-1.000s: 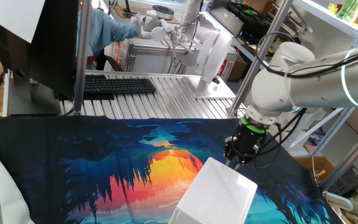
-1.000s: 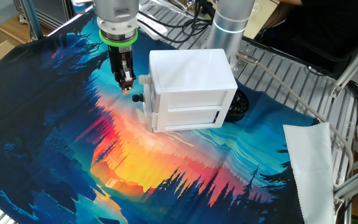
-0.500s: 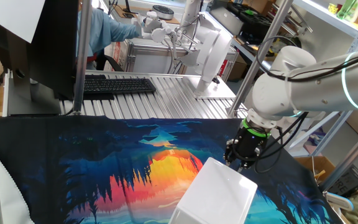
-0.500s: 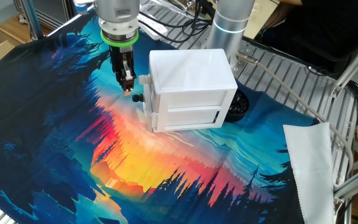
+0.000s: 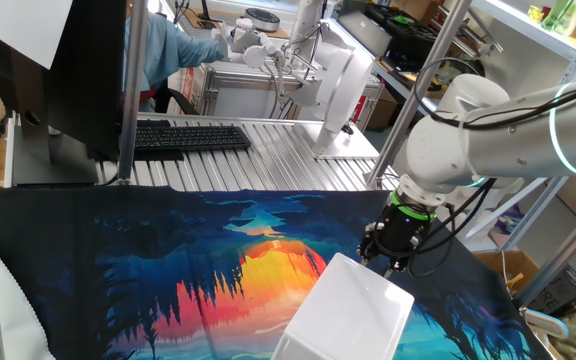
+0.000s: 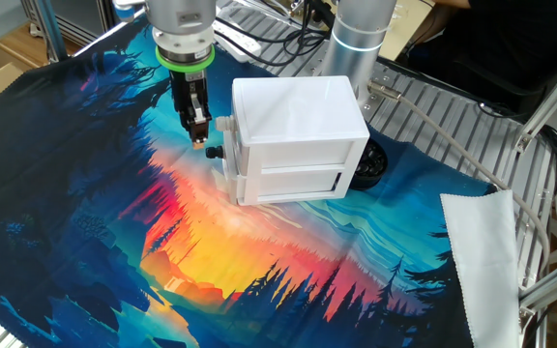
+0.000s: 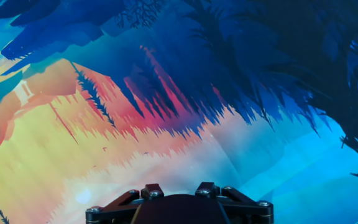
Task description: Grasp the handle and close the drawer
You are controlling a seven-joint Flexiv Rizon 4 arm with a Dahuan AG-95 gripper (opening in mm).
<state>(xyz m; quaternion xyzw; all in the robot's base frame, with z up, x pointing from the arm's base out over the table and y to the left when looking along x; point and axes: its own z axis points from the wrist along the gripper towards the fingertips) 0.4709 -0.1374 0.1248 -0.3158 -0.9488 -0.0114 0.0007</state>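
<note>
– White glossy box-shaped drawer unit with rounded edges: where does it sit on the printed sunset-and-forest cloth?
– Right of the middle, in the other fixed view. Its long side runs left to right, and the end carrying the small black knob handle faces left.
– And the claw?
– The arm's black two-finger gripper hangs straight down just left of that handle, a little farther back, tips above the cloth. It's near the knob, but I see no contact.
– Clenched or released?
– Released, partly open. The fingers show edge-on there, are a dark blur in the one fixed view, but the hand view shows them apart over cloth. Nothing seems to be held.
– So what does the next move turn on?
– The handle lies to the claw's right, and I'd judge the drawer slides along that long axis, so a closing push goes rightward. The fronts already look about flush, so little travel may remain
</note>
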